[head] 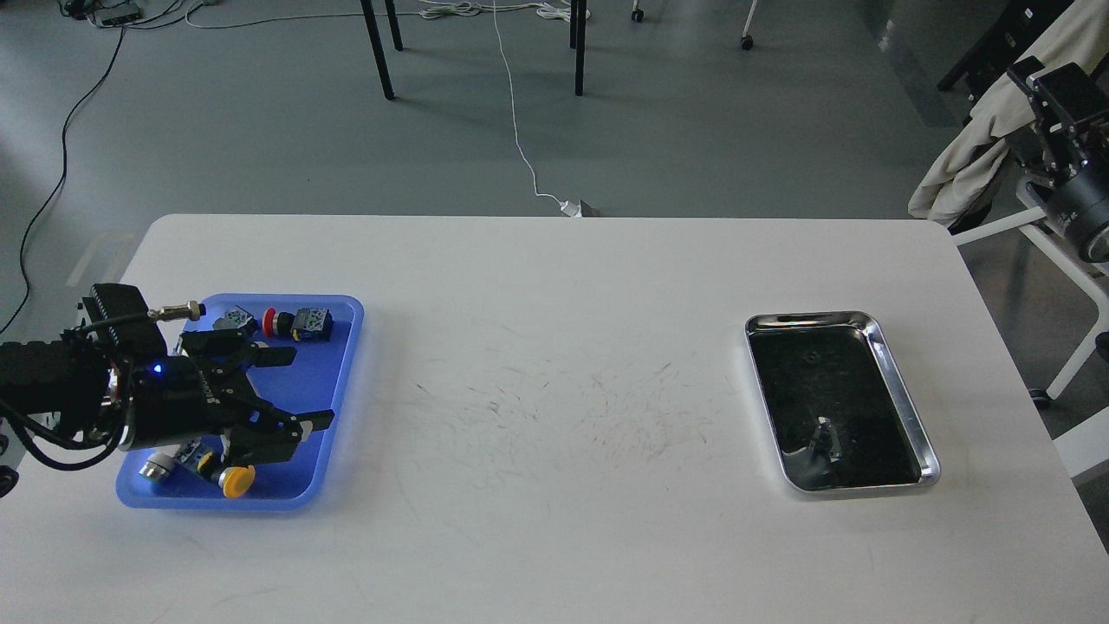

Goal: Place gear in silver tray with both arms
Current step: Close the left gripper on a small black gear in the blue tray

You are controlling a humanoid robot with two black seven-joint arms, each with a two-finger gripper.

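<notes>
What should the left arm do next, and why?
Probably lower the left gripper onto one part in the blue tray and close. Its fingers are spread above the tray with nothing between them, and the silver tray sits far to the right, seemingly with no part in it yet.

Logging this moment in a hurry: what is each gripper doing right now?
Left gripper: open, fingers spread over the blue tray, holding nothing.
Right gripper: raised off to the side of the table, open and holding nothing.
</notes>
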